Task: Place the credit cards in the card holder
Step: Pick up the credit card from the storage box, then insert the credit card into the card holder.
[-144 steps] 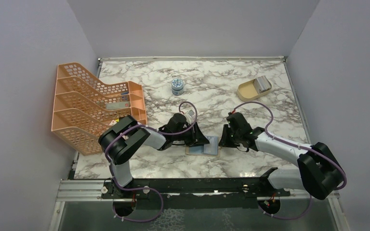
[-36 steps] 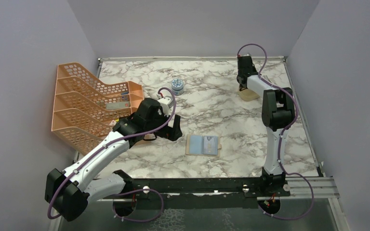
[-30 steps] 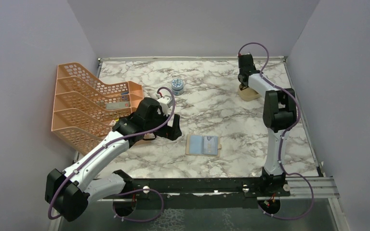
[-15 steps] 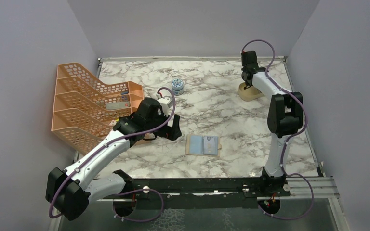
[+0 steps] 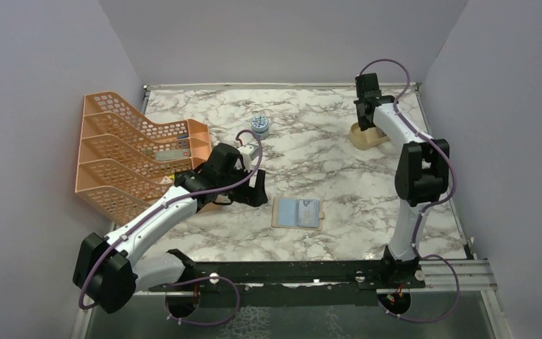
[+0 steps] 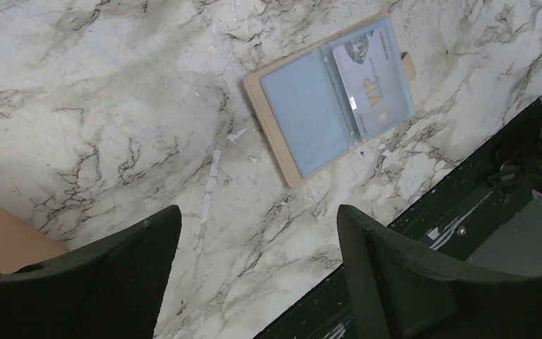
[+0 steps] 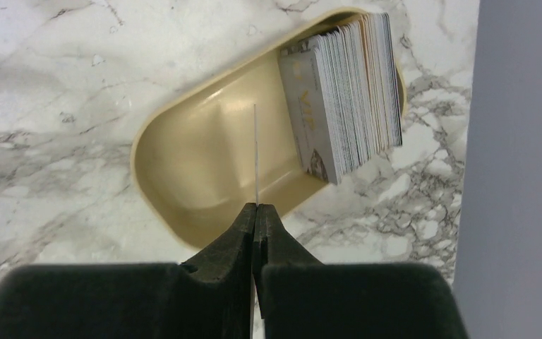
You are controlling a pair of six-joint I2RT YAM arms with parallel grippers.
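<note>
While pinching one edge-on credit card (image 7: pixel 255 152) between closed fingers (image 7: pixel 276 244), hangs above beige dish (image 7: pixel 194 166): right gripper (image 7: pixel 255 210). Left gripper (image 6: pixel 257 220): spread wide, empty, card holder (image 6: pixel 303 113) lying near.

**Operator:** Where do your views sit around the card holder (image 5: pixel 297 212)?

**Tech:** Your top camera hangs high behind the near edge of the table (image 5: pixel 310 141), facing down over all of it, card holder mid-frame. Your left wrist looks down from just left of the card holder, fairly near.

**Operator:** And your right wrist?

**Tech:** Far beyond the card holder, to its right, close over the beige dish (image 7: pixel 205 176), sighting along the credit card (image 7: pixel 255 155) nipped in the right gripper (image 7: pixel 255 208). The top view shares both spots.
</note>
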